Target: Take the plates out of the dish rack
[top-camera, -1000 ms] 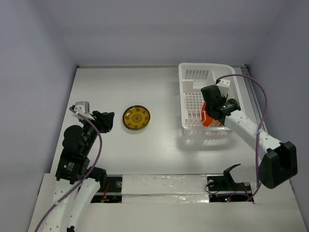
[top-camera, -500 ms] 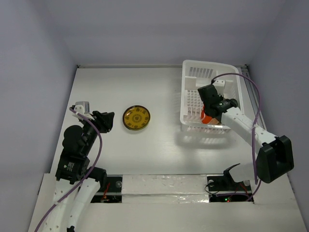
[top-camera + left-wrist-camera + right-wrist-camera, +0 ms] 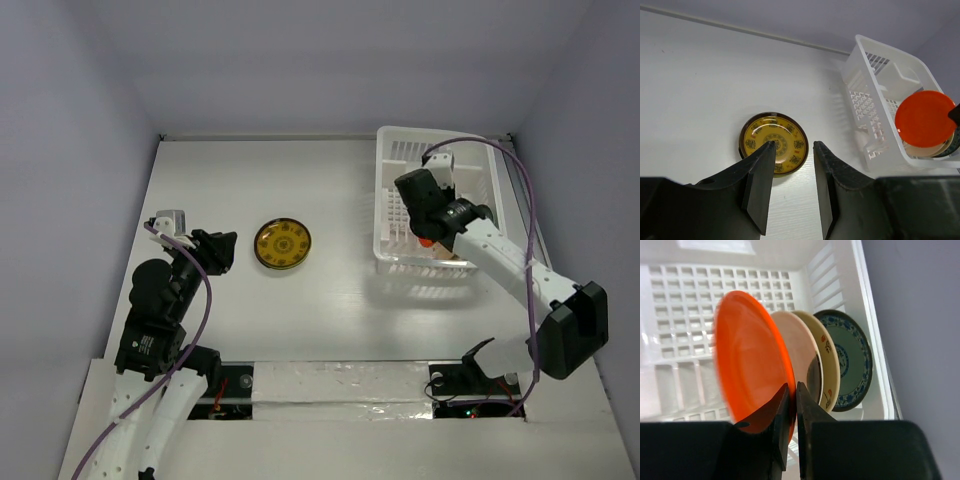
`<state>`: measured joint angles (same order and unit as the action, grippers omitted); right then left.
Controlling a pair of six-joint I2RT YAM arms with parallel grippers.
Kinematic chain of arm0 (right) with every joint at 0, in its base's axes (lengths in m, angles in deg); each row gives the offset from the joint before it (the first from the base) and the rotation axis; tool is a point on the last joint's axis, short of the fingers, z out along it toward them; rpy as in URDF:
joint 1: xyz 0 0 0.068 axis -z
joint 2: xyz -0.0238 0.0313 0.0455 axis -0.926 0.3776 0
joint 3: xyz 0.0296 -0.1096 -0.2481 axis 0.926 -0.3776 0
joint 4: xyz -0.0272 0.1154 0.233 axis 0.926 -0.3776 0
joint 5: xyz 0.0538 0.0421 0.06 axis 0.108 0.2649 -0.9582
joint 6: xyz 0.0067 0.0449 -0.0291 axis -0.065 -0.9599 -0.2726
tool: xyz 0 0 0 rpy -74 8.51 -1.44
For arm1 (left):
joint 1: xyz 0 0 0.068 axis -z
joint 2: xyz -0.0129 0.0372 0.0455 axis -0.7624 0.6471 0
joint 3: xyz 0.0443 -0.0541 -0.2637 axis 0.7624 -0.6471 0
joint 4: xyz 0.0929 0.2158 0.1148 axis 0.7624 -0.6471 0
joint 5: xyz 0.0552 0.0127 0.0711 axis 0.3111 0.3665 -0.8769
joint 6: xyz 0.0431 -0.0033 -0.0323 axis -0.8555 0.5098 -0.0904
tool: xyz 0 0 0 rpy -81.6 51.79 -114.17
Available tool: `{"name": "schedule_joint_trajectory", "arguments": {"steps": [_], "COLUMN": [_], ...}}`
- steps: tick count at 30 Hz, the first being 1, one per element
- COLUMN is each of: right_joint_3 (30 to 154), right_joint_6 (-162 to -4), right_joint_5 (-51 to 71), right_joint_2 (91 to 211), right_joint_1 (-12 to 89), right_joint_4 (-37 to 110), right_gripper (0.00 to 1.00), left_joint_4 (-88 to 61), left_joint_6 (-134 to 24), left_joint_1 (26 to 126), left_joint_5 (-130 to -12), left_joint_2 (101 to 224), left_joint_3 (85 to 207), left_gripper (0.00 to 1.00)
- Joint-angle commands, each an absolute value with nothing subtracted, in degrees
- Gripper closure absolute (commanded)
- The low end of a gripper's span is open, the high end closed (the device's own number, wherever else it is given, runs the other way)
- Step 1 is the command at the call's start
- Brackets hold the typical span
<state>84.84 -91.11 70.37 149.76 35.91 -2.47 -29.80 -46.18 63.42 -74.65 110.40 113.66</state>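
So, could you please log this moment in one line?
right hand: shut on orange plate rim; dish rack: three more plates; left hand: open, empty; yellow plate: on table

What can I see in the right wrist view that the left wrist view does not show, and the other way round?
Only the right wrist view: how the right end effector pinches the rim of the orange plate, and the blue pattern on the face of the teal plate behind it. Only the left wrist view: the yellow patterned plate lying flat on the table, beyond the open left end effector. Both: the orange plate, upright in the white dish rack.
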Motion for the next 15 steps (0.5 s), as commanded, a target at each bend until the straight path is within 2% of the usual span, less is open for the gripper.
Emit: {"name": "schedule_joint_trajectory", "arguments": {"steps": [1, 6, 11, 12, 15], "right_joint_3": [90.3, 95.2, 90.0, 87.7, 85.8], "right_joint_6": [-90.4, -93.6, -94.2, -95.8, -99.3], "right_joint_5": [75.8, 75.6, 56.9, 49.3, 39.1], "right_joint_2": [145.1, 140.3, 135.8, 136.1, 141.4], "right_joint_1": [33.6, 29.2, 23.3, 22.7, 21.5], "right_joint_4": [-2.1, -3.3, 14.1, 20.0, 27.9], "right_gripper": [1.00, 1.00, 1.00, 1.00, 1.00], "left_joint_4": [-26.8, -26.9, -26.8, -26.8, -26.9], "left_joint_6": [-46.3, -46.3, -46.4, -46.3, -46.3], "left_joint_1": [63.0, 63.0, 63.0, 63.0, 63.0], "left_joint_5": [-73.9, -73.9, -74.0, -74.0, -74.3], "left_joint_2": [110.5, 110.6, 110.9, 111.0, 111.1], "left_joint_3": [114.3, 114.3, 114.3, 114.3, 114.3], "left_gripper": [0.67, 0.67, 0.67, 0.67, 0.67]}}
